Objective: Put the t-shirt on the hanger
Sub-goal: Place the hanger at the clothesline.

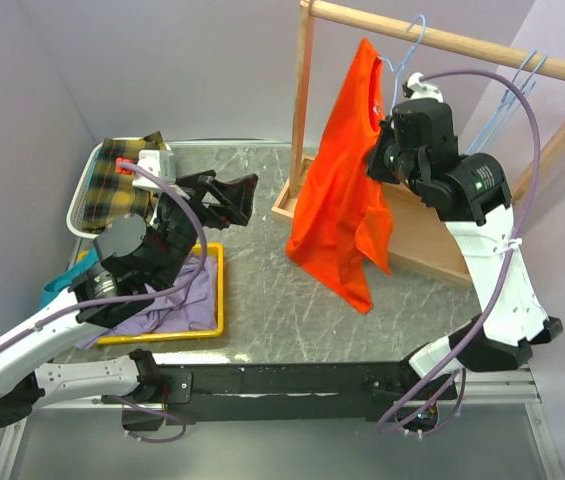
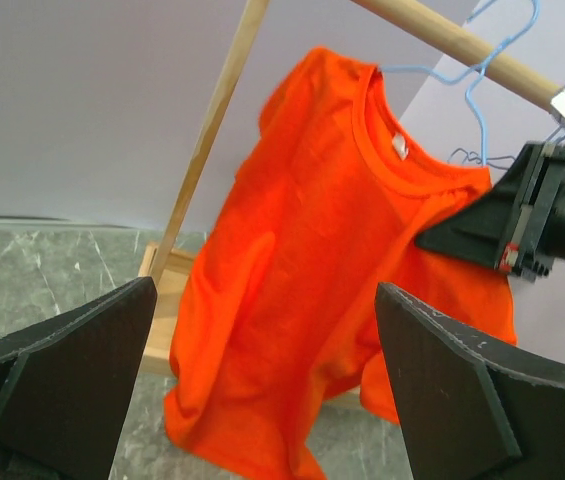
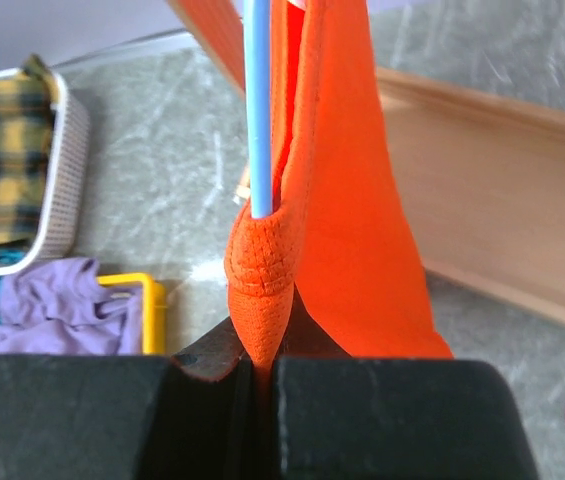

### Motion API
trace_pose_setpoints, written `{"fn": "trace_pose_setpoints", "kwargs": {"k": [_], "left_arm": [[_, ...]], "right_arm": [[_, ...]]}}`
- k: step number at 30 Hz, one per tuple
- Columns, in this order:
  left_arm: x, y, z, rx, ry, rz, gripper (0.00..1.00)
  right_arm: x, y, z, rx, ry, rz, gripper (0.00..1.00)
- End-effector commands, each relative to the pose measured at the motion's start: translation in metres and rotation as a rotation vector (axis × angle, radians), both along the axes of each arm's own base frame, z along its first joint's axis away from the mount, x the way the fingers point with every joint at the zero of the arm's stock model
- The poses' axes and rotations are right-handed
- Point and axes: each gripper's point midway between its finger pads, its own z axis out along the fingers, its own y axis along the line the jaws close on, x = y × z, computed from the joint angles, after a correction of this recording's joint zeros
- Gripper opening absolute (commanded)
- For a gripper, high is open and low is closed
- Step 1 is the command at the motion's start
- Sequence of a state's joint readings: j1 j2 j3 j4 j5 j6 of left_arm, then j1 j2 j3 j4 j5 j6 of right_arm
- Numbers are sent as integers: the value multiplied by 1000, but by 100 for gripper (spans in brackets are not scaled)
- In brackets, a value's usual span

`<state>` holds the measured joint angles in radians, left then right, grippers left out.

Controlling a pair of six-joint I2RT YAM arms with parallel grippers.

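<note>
One right arm (image 1: 492, 270) reaching upward, right pincer (image 3: 260, 365) clamped on t-shirt (image 1: 337, 200) collar (hanger (image 3: 259, 100) inside), left pincer (image 1: 249, 198) agape, hovering

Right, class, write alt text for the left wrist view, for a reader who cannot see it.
An orange t-shirt hangs from a blue wire hanger hooked on a wooden rail. The right claw pinches its shoulder from the right. The left claw frames the foreground, open and empty.
</note>
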<state>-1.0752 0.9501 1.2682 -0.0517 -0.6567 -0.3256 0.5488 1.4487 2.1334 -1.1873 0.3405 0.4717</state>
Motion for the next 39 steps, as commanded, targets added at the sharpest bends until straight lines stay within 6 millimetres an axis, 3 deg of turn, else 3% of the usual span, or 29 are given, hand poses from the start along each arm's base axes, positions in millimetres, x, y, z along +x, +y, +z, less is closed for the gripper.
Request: {"fn": "trace_pose_setpoints", "kwargs": {"k": [1, 9, 17, 24, 33, 39], "left_arm": [[-6, 9, -8, -43, 39, -5, 96], [-15, 19, -27, -90, 76, -26, 96], [-17, 23, -28, -74, 74, -20, 96], [-17, 26, -32, -74, 78, -13, 96], [-17, 28, -32, -76, 79, -6, 96], [-16, 27, -38, -73, 85, -4, 96]], "right_arm": [[11, 7, 40, 29, -110, 34, 0], [39, 13, 53, 14, -160, 10, 0], [69, 28, 38, 6, -144, -4, 0], [91, 28, 33, -40, -165, -50, 0], [107, 38, 9, -66, -118, -47, 0], [108, 42, 6, -66, -110, -33, 0]]}}
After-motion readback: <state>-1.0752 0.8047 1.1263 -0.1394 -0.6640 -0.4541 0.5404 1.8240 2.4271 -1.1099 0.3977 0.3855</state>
